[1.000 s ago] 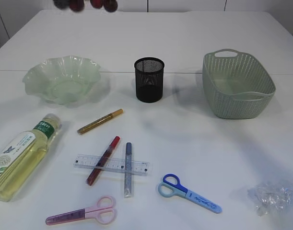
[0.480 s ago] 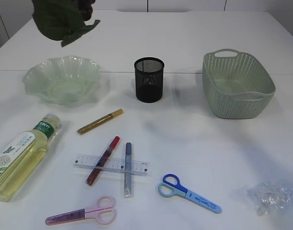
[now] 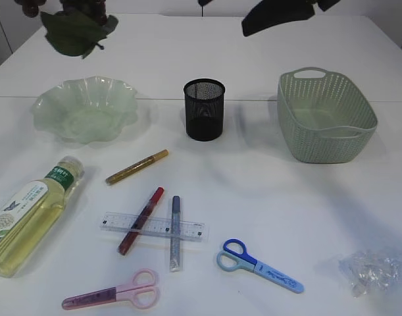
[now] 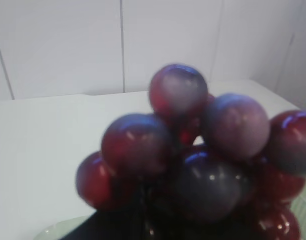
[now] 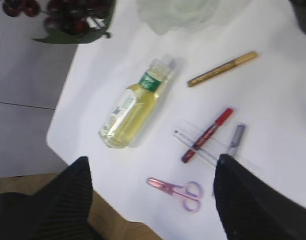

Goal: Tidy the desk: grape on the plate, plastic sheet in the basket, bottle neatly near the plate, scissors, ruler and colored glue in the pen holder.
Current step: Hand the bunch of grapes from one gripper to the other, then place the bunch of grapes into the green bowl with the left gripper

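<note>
Up at the desk's far left corner, the dark red grape bunch (image 4: 203, 155) with its green leaf (image 3: 72, 31) hangs above the wavy green glass plate (image 3: 85, 108), gripped by the nearly closed left claw, whose fingers are outside the exterior view. Nearer the front edge lie the bottle (image 3: 31, 214), clear ruler (image 3: 152, 226) crossed by red (image 3: 141, 220) and silver glue pens (image 3: 175, 232), gold glue pen (image 3: 137, 166), pink scissors (image 3: 114, 293), blue scissors (image 3: 260, 264) and crumpled plastic sheet (image 3: 372, 270). Between plate and woven basket (image 3: 326, 117) stands the black mesh pen holder (image 3: 204, 109), while the right claw (image 5: 153, 195) hovers wide open and empty.

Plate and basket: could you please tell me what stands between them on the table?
The exterior view shows the black mesh pen holder between the plate and the basket.
</note>
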Tool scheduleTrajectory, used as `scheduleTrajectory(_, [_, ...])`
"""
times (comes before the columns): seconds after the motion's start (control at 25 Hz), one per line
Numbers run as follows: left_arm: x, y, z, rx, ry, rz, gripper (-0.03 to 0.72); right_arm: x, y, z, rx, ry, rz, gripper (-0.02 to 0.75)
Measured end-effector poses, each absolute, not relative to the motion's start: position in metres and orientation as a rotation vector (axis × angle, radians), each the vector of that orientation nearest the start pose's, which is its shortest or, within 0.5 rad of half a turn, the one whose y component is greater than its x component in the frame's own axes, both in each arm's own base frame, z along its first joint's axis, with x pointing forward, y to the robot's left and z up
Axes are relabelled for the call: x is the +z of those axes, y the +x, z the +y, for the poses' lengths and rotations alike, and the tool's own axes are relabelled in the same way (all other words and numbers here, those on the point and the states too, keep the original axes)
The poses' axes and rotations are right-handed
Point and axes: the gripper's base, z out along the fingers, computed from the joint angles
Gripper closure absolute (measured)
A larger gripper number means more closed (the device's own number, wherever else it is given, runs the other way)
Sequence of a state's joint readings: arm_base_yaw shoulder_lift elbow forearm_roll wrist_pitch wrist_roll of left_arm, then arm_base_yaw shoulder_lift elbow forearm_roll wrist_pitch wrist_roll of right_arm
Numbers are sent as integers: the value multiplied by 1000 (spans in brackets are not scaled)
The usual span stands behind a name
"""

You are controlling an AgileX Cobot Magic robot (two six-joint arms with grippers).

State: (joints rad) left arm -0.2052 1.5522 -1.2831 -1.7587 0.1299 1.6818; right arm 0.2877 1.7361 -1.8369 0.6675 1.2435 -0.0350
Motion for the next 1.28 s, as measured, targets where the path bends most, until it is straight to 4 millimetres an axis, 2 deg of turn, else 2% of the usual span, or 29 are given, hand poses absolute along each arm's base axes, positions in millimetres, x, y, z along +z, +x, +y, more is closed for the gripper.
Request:
scheduleTrajectory(0.24, [348, 382, -80, -210, 121, 1797, 619, 393, 344, 141, 707, -378, 2583, 153])
scheduleTrajectory(0.56, [319, 427, -78, -96, 82, 1854, 619, 387, 349, 126, 424, -402, 2606, 153])
scheduleTrajectory(0.64, [313, 435, -77, -84, 76, 1864, 619, 387, 350, 125, 406, -403, 2606, 153])
scheduleTrajectory(0.92, [268, 457, -67, -49, 55, 1958, 620, 386, 350, 124, 388, -407, 2606, 154])
scheduleTrajectory(1.28, [215, 479, -68, -37, 50, 2056, 620, 385, 351, 119, 318, -412, 2609, 154])
